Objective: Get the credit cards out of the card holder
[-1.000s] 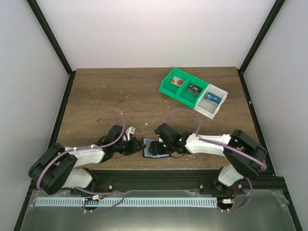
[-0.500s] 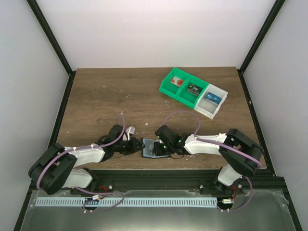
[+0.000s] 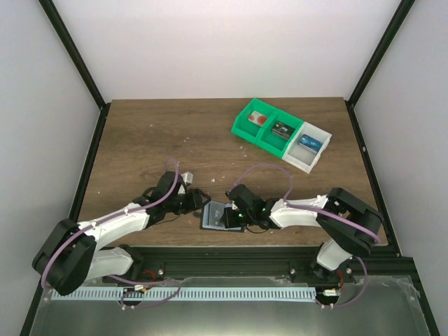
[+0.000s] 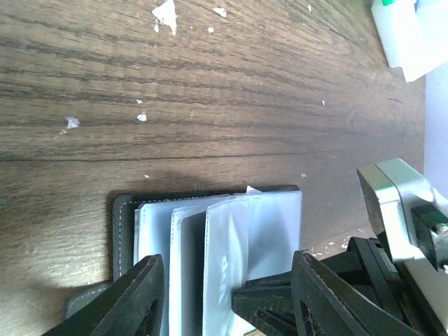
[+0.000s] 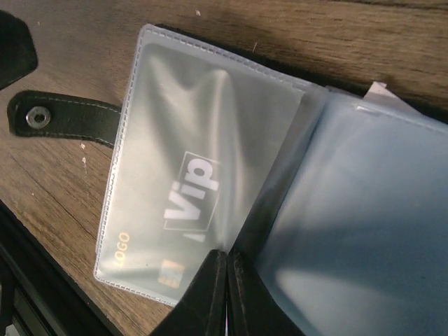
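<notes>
The card holder lies open near the table's front edge, black-edged, with pale clear sleeves fanned up. One sleeve holds a credit card printed "Vip" and "LOGO". The holder's black snap tab lies flat on the wood. My right gripper is shut, pinching the holder at the base of that sleeve, and shows from above. My left gripper stands open, its fingers straddling the holder's near end without gripping it, at the holder's left.
A green-and-white row of bins stands at the back right, each compartment holding a card; its white end shows in the left wrist view. Small white flecks dot the wood. The table's front edge runs just below the holder.
My left gripper has opened and its elbow swung out to the left. My right gripper has shut on the card holder's sleeve. The holder has shifted slightly left.
</notes>
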Controlling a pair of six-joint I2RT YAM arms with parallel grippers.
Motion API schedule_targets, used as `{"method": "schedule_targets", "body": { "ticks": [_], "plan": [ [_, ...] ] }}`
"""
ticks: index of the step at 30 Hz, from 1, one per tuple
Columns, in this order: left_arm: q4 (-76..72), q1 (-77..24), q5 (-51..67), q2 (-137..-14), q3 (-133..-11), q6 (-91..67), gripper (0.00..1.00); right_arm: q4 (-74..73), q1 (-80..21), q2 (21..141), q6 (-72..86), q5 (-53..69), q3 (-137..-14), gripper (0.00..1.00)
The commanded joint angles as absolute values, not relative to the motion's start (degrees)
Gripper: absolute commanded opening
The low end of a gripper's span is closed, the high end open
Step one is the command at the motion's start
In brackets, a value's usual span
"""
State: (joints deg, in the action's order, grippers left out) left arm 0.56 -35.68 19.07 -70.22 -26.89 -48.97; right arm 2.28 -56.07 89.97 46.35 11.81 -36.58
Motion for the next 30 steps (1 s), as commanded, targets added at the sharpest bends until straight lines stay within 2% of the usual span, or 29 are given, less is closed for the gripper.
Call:
{"method": "schedule_targets", "body": {
  "ticks": [1, 7, 14, 30],
  "plan": [
    [1.6, -35.9, 19.3, -67.8, -27.3, -48.2, 0.52, 1.4, -56.3, 90.9, 46.8, 12.1, -35.5, 0.03],
    [-11.6, -35.9, 27.1, -68.9, -21.6, -52.6, 0.56, 1.7, -56.3, 90.9, 47.0, 12.3, -35.3, 0.03],
    [-15.1, -35.9, 29.2, -73.9, -21.0, -52.6, 0.55, 1.5, -56.2, 90.7, 47.2, 12.1, -35.3, 0.03],
    [-19.8, -35.9, 30.6, -76.7, -19.5, -54.0, 0.55, 1.5, -56.3, 90.7, 47.1, 12.1, -35.3, 0.03]
  ]
}}
